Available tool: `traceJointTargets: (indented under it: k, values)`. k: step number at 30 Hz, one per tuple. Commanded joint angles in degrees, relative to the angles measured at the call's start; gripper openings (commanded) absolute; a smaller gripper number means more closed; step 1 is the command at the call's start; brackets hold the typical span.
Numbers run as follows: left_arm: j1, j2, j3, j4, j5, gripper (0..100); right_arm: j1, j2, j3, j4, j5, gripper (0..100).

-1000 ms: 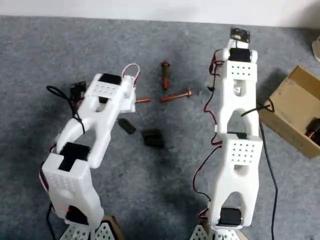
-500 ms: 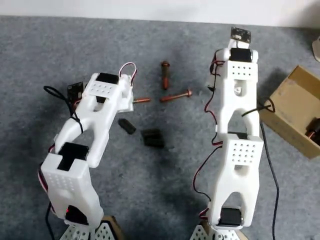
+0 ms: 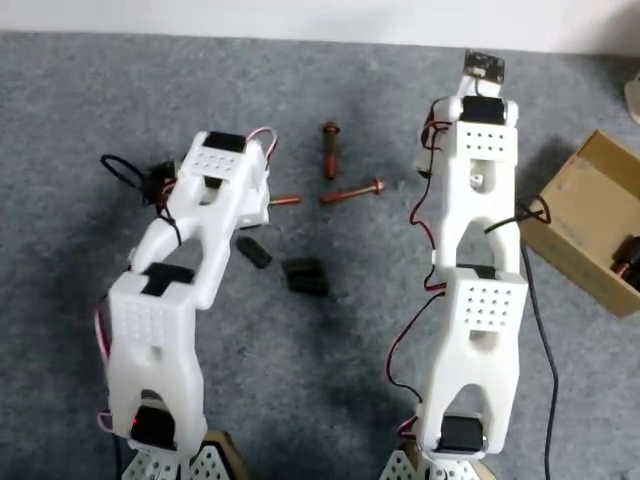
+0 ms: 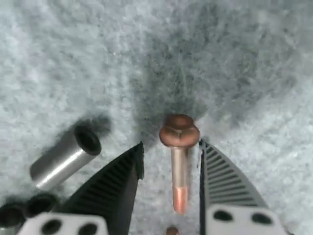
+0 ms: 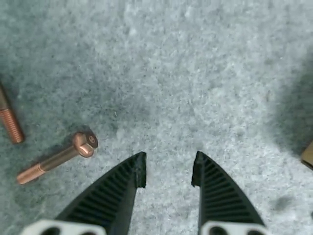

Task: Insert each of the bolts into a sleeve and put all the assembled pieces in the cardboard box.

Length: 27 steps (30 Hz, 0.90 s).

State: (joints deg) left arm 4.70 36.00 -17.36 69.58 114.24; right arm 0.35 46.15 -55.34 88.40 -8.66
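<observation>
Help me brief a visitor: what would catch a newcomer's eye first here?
The left gripper, open, straddles a copper bolt on the grey carpet, a sleeve lying beside it. At the high view's right edge sits the cardboard box; two loose bolts lie near the middle.

The left gripper [image 4: 170, 147] has its two black fingers [image 4: 117, 181] spread apart over grey carpet [image 4: 234, 58]. A copper bolt [image 4: 179, 161] lies between them, head pointing away from the wrist, close against one finger and perhaps touching it. A silvery sleeve [image 4: 64, 156] lies on its side just beyond the other finger, with two dark sleeves [image 4: 41, 203] near it.
</observation>
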Motion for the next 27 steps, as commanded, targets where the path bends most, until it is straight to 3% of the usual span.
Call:
traceJointTargets:
  k: [1, 12, 17, 24, 27]
  values:
    - [-0.7, 2.0, -8.3, 5.5, -0.4, 19, 0.7, -1.3, -0.3, -0.9, 0.8, 15.2]
    - [-2.0, 10.4, -19.6, 13.6, -0.7, 18, 0.7, -1.3, -0.3, -0.9, 0.8, 15.2]
    - [-2.1, 10.4, -19.9, 13.9, -0.6, 0, 0.7, -1.3, -0.2, -0.9, 0.8, 15.2]
    - [-2.8, 10.2, -20.0, 16.2, -0.9, 1, 0.7, -1.2, -0.2, -0.9, 0.8, 15.2]
    - [-2.9, 8.6, -20.3, 16.3, -6.0, 1, 0.7, -1.2, -0.2, -0.9, 0.8, 15.2]
